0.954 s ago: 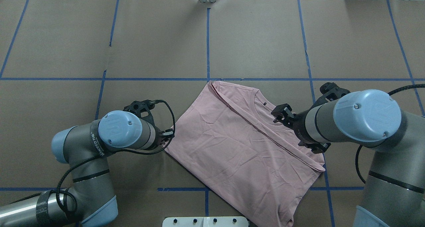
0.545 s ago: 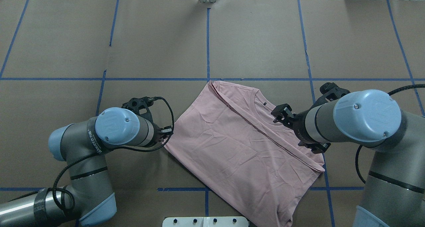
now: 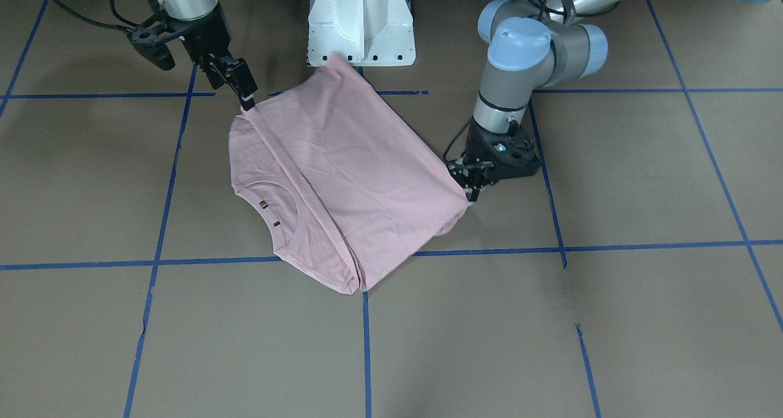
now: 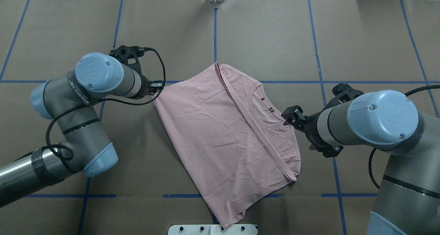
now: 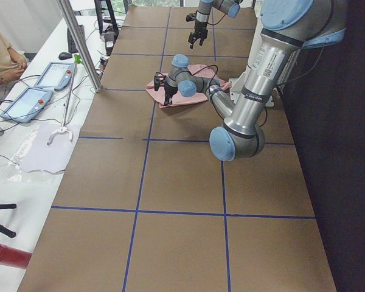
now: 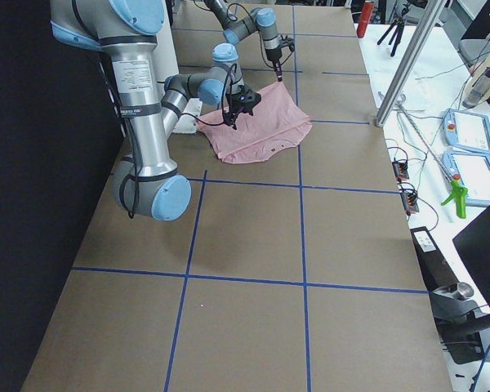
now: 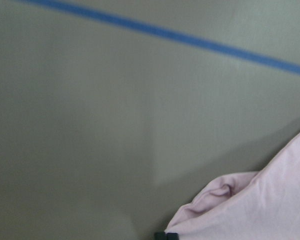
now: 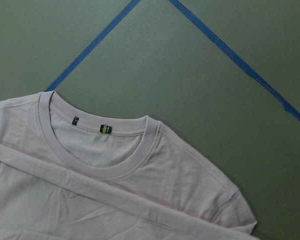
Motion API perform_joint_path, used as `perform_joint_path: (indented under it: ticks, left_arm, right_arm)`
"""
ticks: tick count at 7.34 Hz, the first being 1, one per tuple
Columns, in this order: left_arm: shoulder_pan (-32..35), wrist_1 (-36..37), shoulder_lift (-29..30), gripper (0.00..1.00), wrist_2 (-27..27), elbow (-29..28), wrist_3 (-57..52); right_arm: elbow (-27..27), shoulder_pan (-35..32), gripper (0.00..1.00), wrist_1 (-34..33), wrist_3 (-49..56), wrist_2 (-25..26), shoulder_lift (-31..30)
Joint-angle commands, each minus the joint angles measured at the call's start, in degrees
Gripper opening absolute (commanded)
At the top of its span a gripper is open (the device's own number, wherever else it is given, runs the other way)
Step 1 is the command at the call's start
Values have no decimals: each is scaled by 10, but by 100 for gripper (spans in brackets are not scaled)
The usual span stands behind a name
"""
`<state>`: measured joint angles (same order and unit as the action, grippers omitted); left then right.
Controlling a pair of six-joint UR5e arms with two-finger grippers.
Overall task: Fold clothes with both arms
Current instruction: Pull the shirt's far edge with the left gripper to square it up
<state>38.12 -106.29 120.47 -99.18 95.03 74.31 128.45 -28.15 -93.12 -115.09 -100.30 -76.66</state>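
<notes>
The pale pink T-shirt (image 4: 223, 131) lies folded lengthwise on the brown table, plain side up, with the ribbed collar (image 4: 261, 107) toward my right arm. It also shows in the front view (image 3: 336, 161). My left gripper (image 4: 157, 87) is shut on the shirt's left corner, a little above the table; the front view (image 3: 470, 188) shows it at that corner. The left wrist view shows bunched pink cloth (image 7: 270, 210) at a fingertip (image 7: 166, 235). My right gripper (image 4: 290, 116) hovers open beside the collar and shoulder, holding nothing. The right wrist view looks down on the collar (image 8: 105, 170).
The white pedestal base (image 4: 213, 229) stands at the near table edge, just below the shirt's hem; it also shows in the front view (image 3: 361, 20). Blue tape lines (image 4: 215, 39) grid the table. An operators' bench with tablets (image 5: 24, 103) and a metal pole (image 5: 79, 42) lies beyond the far edge.
My left gripper has pulled the shirt's corner away from me and to the left. The whole shirt slid and turned with it. My right arm has stayed still.
</notes>
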Motion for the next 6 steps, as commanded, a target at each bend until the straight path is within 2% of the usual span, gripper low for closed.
perform_joint_path:
  ticks: [1, 3, 4, 5, 6]
  left_arm:
    - [56, -111, 95, 0, 0, -172, -26]
    - [81, -240, 170, 0, 1, -368, -59]
    - [101, -265, 178, 0, 2, -404, -89]
    - [108, -285, 181, 34, 10, -426, -95]
    - [109, -287, 180, 60, 12, -423, -92]
  right_arm:
    - [2, -14, 100, 2, -1, 0, 0]
    - [0, -12, 100, 2, -1, 2, 0]
    - [-1, -11, 100, 2, -1, 1, 0]
    - [-2, -9, 100, 5, -1, 2, 1]
    - [-4, -7, 100, 6, -1, 2, 10]
